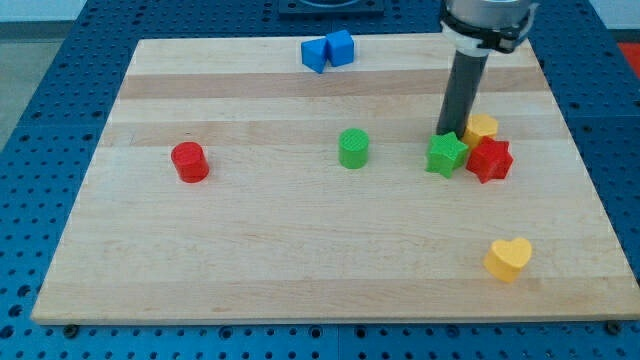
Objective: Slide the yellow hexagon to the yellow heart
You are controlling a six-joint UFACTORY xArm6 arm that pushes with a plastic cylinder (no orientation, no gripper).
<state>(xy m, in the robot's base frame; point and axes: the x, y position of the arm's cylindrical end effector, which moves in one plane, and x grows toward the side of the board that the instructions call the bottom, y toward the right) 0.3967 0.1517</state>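
While my tip (pixel 449 133) sits beside it (no pincer fitted), the yellow hexagon (pixel 482 127) shows half-hidden.

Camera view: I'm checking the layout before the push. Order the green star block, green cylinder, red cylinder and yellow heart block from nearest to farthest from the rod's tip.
From my tip:
1. Green star block, just below it.
2. Green cylinder, to the view's left.
3. Yellow heart block, toward the view's bottom right.
4. Red cylinder, far left.

Pale striped-wood worktop (pixel 260 250). Around the green star (pixel 446 154): red star (pixel 490 160), yellow hexagon (pixel 482 127). A yellow heart (pixel 508 258) lies below it.
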